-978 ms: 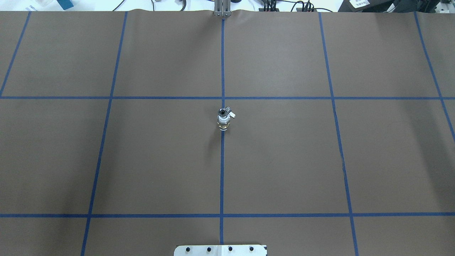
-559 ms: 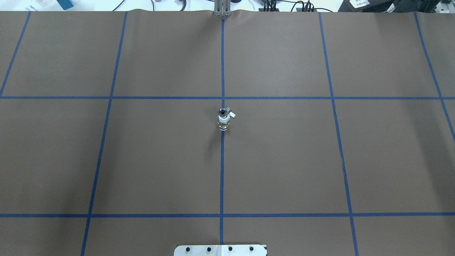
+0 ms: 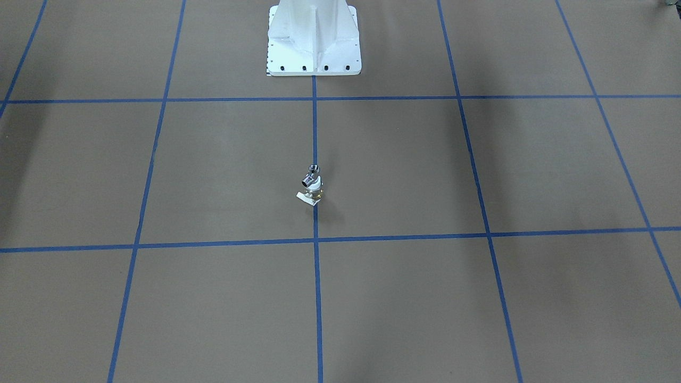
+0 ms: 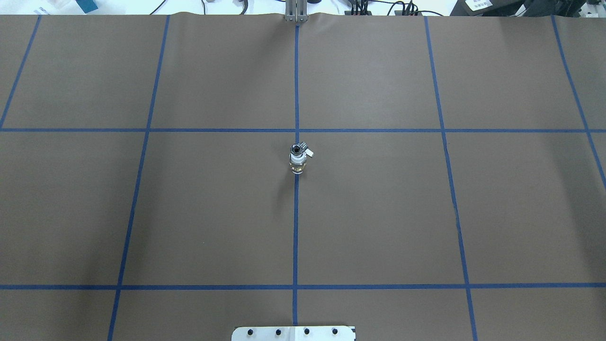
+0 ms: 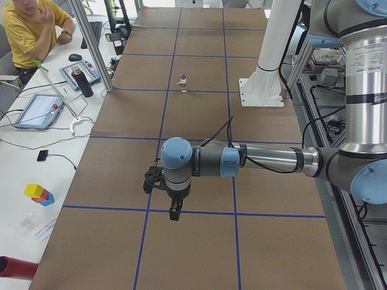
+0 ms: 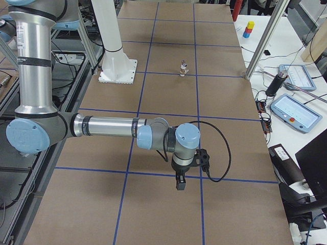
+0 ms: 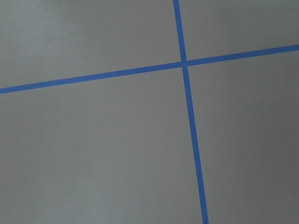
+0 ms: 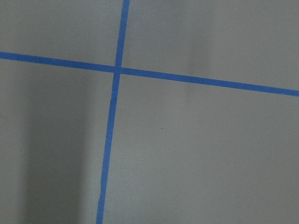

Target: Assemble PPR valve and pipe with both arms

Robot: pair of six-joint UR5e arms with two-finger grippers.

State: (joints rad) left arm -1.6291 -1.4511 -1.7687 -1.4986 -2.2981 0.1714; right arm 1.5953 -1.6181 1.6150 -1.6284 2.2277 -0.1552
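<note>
Seemingly joined, yet easy to topple

On the left, the left gripper (image 5: 174, 216) hangs high over the brown counter (image 4: 213, 213), near a blue tape crossing (image 7: 183, 63) and well apart from the parts. It shows only from the side, so I cannot tell whether its fingers are apart or together. In the middle, the PPR valve (image 4: 297, 165) stands upright on the centre tape line (image 4: 295, 227). The pipe (image 4: 297, 149) sits on top of it, touching, and nothing holds either. On the right, the right gripper (image 6: 180, 184) hangs likewise well apart, and the state of its fingers is equally impossible to judge.

The task looks nearly or wholly done, though how firmly the pipe is seated cannot be made out. The chief risk, I judge, is the narrow footing of the two parts. A shake of the counter or a careless sweep by either arm could tip them, and a loose joint would then let the pipe roll away.
</note>
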